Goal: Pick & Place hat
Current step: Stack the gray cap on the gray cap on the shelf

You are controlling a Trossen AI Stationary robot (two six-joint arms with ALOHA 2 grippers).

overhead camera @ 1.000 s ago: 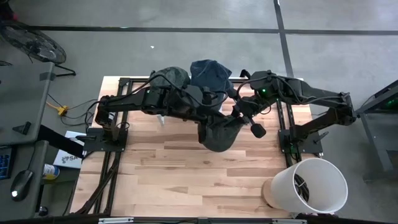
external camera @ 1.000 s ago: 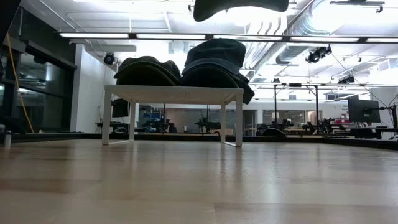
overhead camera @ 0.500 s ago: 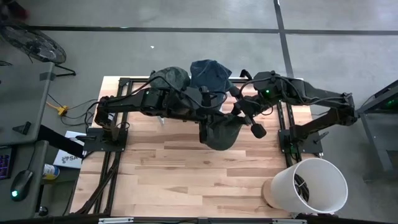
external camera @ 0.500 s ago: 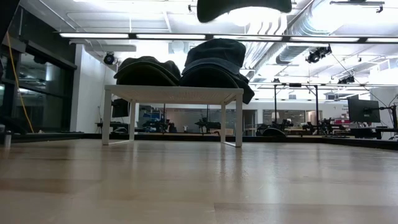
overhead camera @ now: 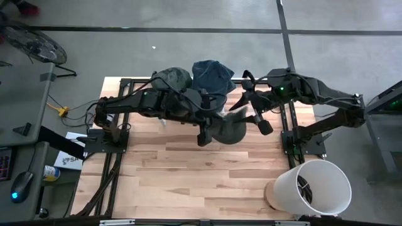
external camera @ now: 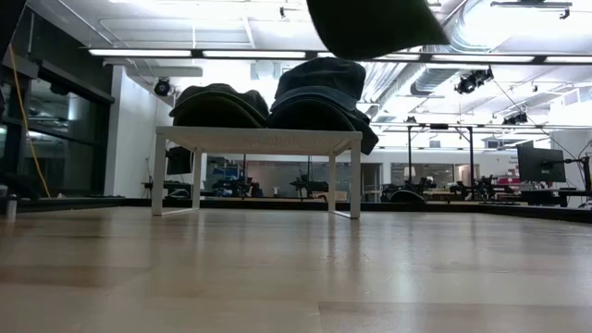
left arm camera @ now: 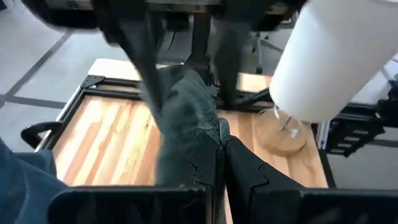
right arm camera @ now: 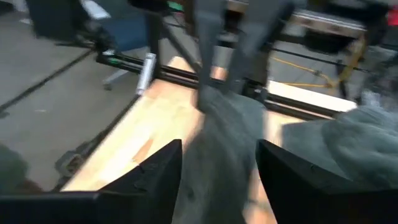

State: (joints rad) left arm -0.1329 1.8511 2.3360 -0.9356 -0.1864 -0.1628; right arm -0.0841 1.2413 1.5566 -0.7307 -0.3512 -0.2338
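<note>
Grey hat (overhead camera: 225,129) hanging above the wooden table (overhead camera: 176,169), pinched by left gripper (left arm camera: 221,146); right gripper (overhead camera: 248,100), just beside the hat, spread and holding nothing. Best carried steadily, grip kept firm, toward the white stand. One table, one bin, three hats: one held, two on the white stand (external camera: 255,141).

in the low view the hanging hat (external camera: 375,26) is cut off by the top edge, and neither arm shows. the right wrist view is blurred. the bucket's (overhead camera: 314,186) dark contents are too small to tell.
</note>
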